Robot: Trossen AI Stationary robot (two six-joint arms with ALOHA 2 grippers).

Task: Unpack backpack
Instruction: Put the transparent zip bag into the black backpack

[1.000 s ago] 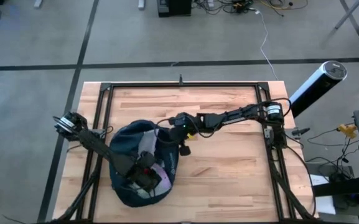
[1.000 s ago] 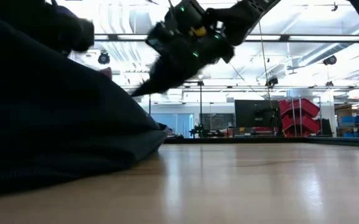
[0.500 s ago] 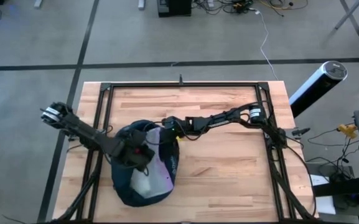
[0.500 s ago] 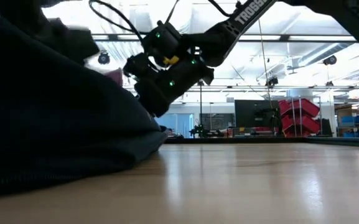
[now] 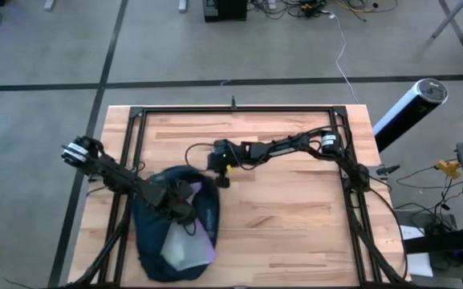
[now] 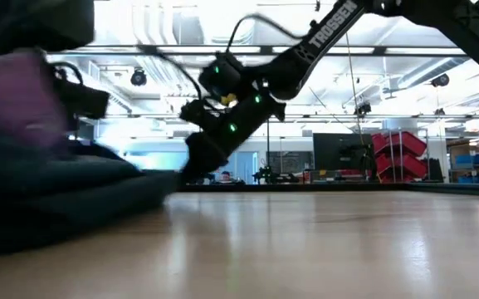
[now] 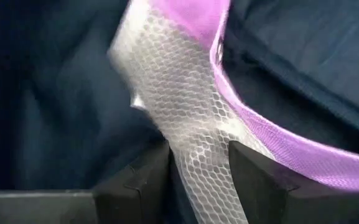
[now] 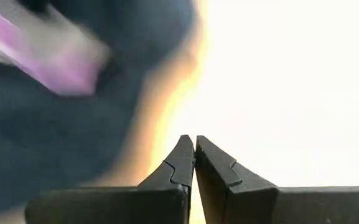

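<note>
The dark navy backpack (image 5: pixel 152 233) lies slumped flat on the table's near-left part; in the low view it is a low dark heap (image 6: pixel 56 199). A clear mesh pouch with a purple edge (image 5: pixel 185 250) shows at the backpack's near-right side, with my left gripper (image 5: pixel 183 213) part open around it. The left wrist view shows the pouch (image 7: pixel 167 87) running between the two fingers of that gripper (image 7: pixel 198 149). My right gripper (image 5: pixel 221 180) hangs shut just beyond the backpack's far-right edge and touches nothing; its closed tips (image 8: pixel 195 140) point at bare wood. My left gripper stands part open, its two fingers astride the pouch on the clear mesh wall (image 7: pixel 195 146), close beside the purple edge (image 7: pixel 272 146). It comes slanting down from the table's left-far side. The pouch's purple part (image 6: pixel 15 100) is raised above the backpack; its other end lies on the backpack.
A black metal frame (image 5: pixel 231 111) borders the wooden table along its far, left and right sides. Bare wood (image 5: pixel 295 225) stretches over the right half. A cable (image 5: pixel 195 148) loops off the right arm near the backpack. A white-and-black cylinder (image 5: pixel 408 108) stands off the far-right corner.
The backpack, bulging high a second ago, has sagged flat and shifted toward the near-left corner. My right gripper came down and drew back toward the far edge. My left gripper moved toward the far edge, then partly back, and the pouch now shows more.
</note>
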